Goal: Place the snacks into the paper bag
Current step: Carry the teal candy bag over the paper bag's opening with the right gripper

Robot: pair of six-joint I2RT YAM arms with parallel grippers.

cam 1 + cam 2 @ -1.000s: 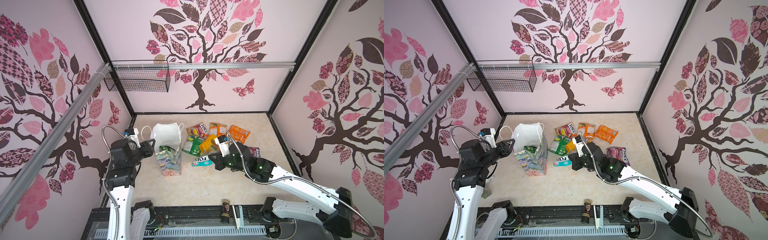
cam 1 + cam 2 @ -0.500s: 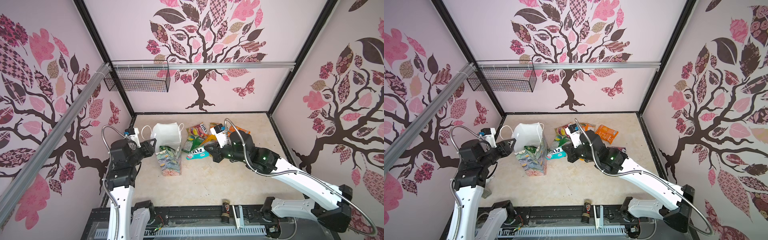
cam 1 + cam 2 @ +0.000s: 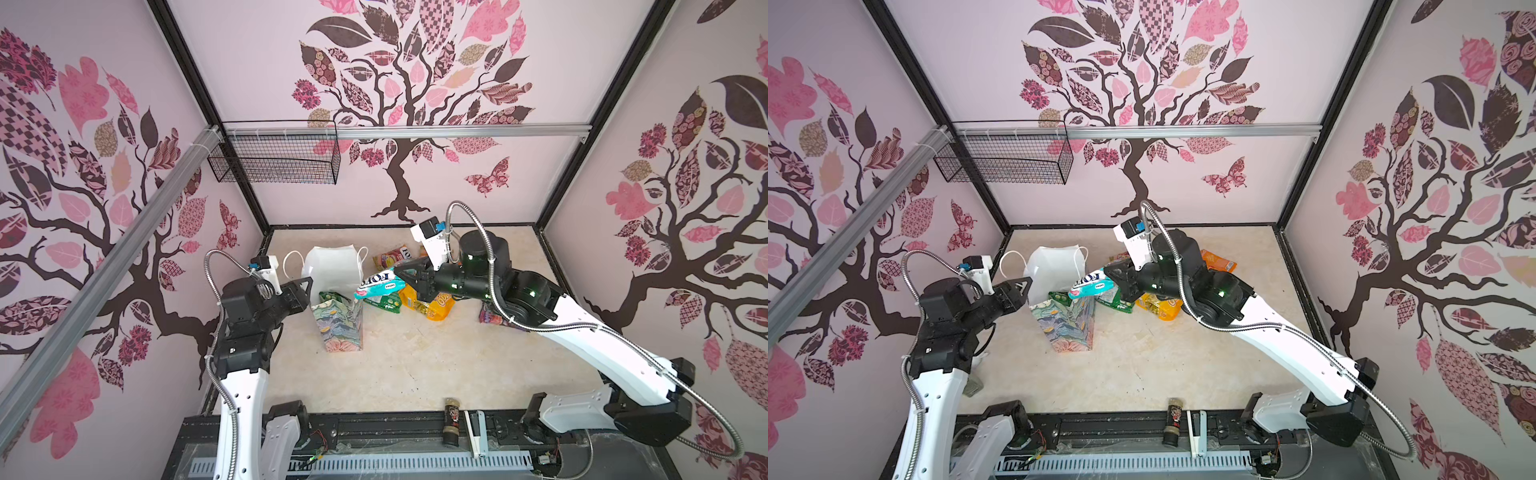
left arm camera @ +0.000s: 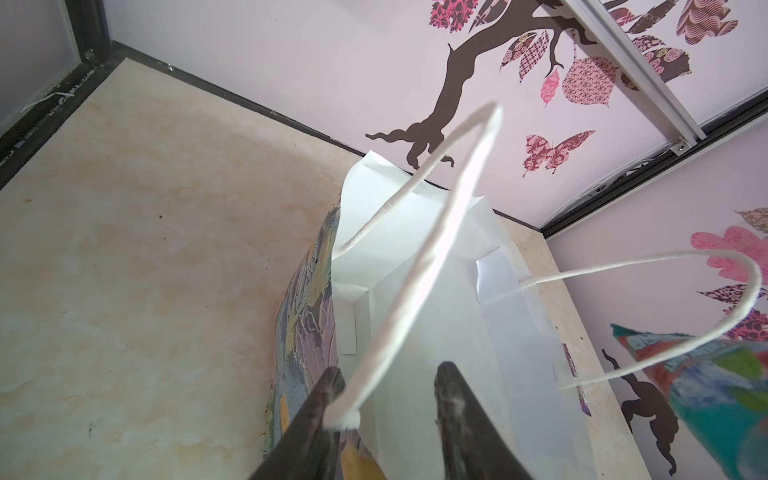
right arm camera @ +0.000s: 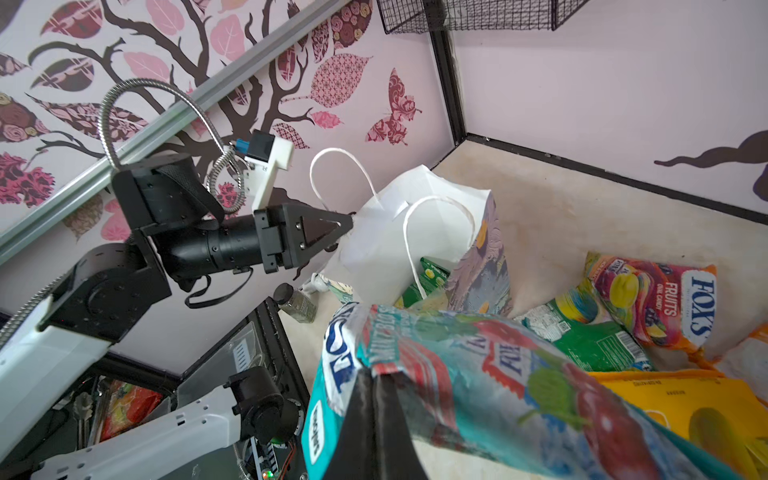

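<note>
The paper bag (image 3: 338, 328) stands upright and open, printed outside, white inside (image 4: 415, 257). My left gripper (image 3: 306, 284) is open at its left rim (image 4: 388, 384); one finger (image 4: 328, 390) touches the end of a cord handle. My right gripper (image 3: 401, 274) is shut on a teal and red FOX'S packet (image 3: 380, 282) and holds it in the air by the bag's right rim (image 5: 478, 365). A green packet (image 5: 432, 276) sits inside the bag. Other snacks lie right of the bag: a green one (image 3: 386, 303), a yellow one (image 3: 432, 305) and a FOX'S Fruits one (image 5: 652, 303).
A black wire basket (image 3: 274, 160) hangs on the back wall at the left. At the front edge lie a small dark jar (image 3: 451, 419) and a white stapler-like object (image 3: 476, 432). A small bottle (image 5: 297, 303) stands near the left arm's base.
My right gripper has lifted the teal packet off the floor and carried it left, up to the bag's right rim. The left arm has barely moved.
</note>
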